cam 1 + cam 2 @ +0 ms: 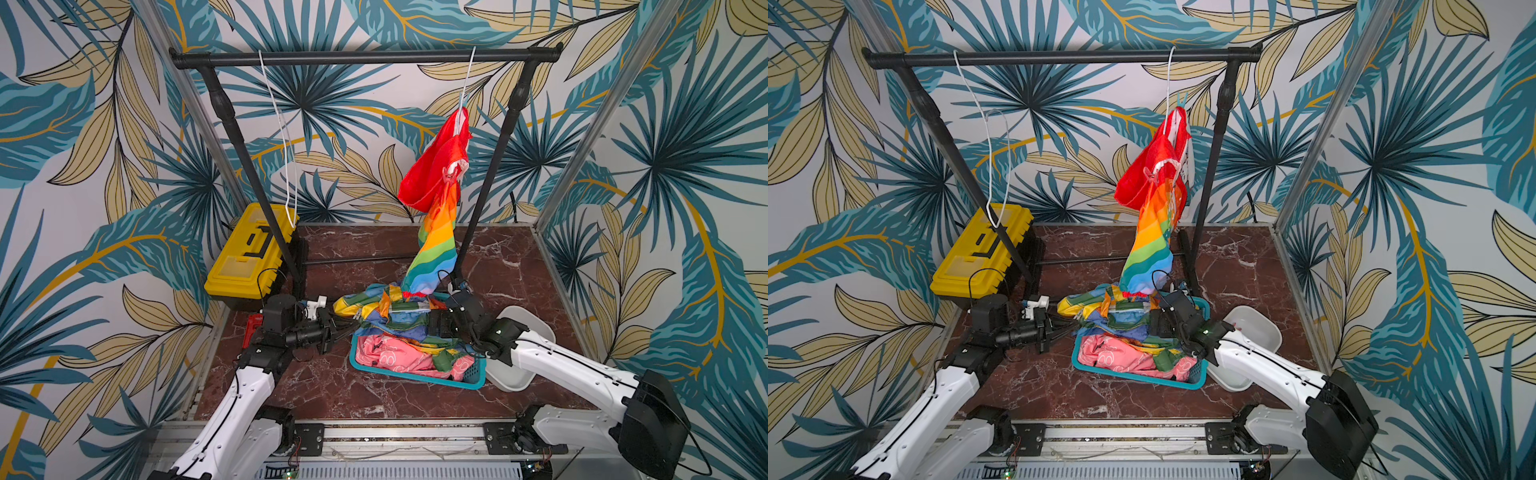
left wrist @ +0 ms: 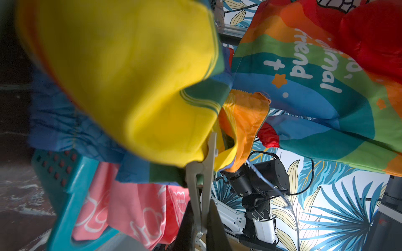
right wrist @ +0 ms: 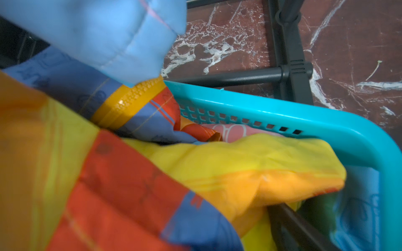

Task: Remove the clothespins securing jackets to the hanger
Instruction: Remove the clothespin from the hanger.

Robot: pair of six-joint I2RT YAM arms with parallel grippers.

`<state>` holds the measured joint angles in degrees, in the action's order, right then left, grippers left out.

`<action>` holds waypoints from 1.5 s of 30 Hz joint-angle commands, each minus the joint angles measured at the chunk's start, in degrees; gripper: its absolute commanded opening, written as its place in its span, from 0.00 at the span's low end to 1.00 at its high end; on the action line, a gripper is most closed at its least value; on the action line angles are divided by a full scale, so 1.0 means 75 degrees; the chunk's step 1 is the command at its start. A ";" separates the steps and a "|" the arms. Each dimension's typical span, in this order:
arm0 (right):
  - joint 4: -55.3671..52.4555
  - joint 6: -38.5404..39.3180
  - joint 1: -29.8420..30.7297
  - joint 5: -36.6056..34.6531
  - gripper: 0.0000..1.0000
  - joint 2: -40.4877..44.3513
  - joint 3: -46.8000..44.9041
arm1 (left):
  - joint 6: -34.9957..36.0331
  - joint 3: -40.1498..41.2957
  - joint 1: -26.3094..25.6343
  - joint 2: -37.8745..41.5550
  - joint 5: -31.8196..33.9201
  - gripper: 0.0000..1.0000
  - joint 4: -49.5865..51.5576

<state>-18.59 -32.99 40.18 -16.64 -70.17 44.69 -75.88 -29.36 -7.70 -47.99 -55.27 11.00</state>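
My left gripper (image 2: 202, 226) is shut on the handle ends of a pale clothespin (image 2: 199, 180). That clothespin is clipped to the yellow edge of a rainbow-striped jacket (image 1: 374, 309) heaped on the teal basket (image 1: 415, 380). The pink jacket (image 1: 386, 353) lies in the basket underneath. My right gripper (image 1: 430, 324) is pushed into the heap from the other side, open. One dark finger (image 3: 289, 217) shows and fabric hides the rest. The red-hooded rainbow jacket (image 1: 436, 232) hangs from a white cord on the black hanger rail (image 1: 365, 58), with a small pinkish clothespin (image 1: 452, 174) at its hood.
A yellow toolbox (image 1: 245, 257) stands at the back left beside the rack's leg. A white tub (image 1: 528, 353) sits right of the basket under my right arm. A loose white cord loop (image 1: 286, 145) dangles from the rail. The rack's base bars (image 3: 289, 71) lie just behind the basket.
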 commanded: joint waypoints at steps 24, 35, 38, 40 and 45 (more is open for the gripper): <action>-0.3140 0.0066 -0.1247 0.2273 0.99 0.1691 0.1219 | 0.3129 -0.2630 -0.1923 -0.0040 0.0111 0.00 0.1217; -0.3609 -0.0132 -0.2440 0.3591 1.00 0.3112 0.1954 | 0.4955 -0.4204 -0.3997 -0.0697 0.0634 0.00 0.1327; -0.3438 -0.0159 -0.2440 0.3906 0.99 0.2857 0.2342 | 0.5711 -0.4739 -0.4742 -0.1204 0.1347 0.00 0.1723; -0.3271 -0.0222 -0.2440 0.4072 0.99 0.2822 0.2544 | 0.6520 -0.5139 -0.5388 -0.1609 0.2650 0.00 0.2360; -0.2414 -0.0746 -0.2436 0.4930 1.00 0.2899 0.2560 | 0.7492 -0.5930 -0.6659 -0.2902 0.5086 0.00 0.2728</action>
<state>-41.21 -35.77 22.09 15.00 -48.86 63.31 -26.85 -71.35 -54.94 -65.91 -31.16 27.44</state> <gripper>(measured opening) 0.994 0.092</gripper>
